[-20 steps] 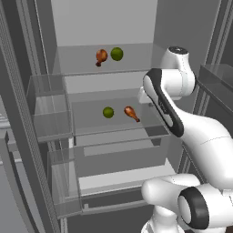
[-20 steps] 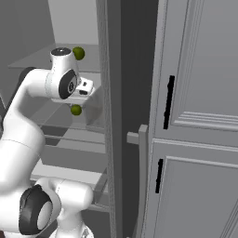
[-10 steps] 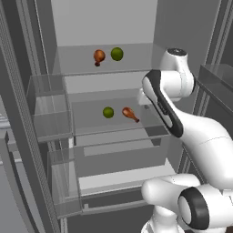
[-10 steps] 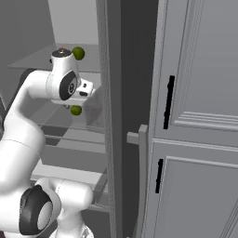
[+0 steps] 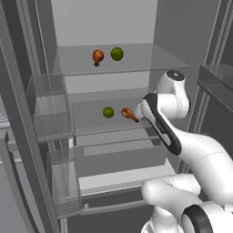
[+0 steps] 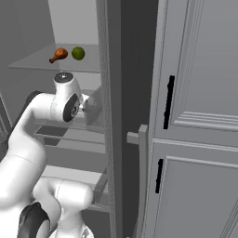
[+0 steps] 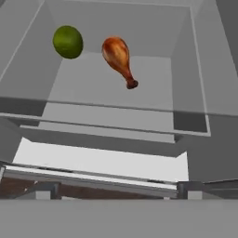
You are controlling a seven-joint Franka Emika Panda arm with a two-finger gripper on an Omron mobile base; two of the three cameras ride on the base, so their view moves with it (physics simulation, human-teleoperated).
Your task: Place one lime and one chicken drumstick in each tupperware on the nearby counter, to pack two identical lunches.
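The arm is sitting differently than before, hiding the round green lime [image 5: 108, 112] in the right view. It is lying beside the brown chicken drumstick [image 5: 129, 113] on the glass fridge shelf [image 5: 91, 127]. The gripper's jaws are now spread, empty. No writing is legible.

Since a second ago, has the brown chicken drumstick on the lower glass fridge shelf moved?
No. The brown chicken drumstick lies just right of the green lime on the lower glass shelf, as before.

Open grey fridge interior with clear glass shelves [image 5: 136, 61], transparent door bins [image 5: 50, 107], tall grey panelled cabinet doors [image 6: 200, 93] with black handles [image 6: 168, 102]
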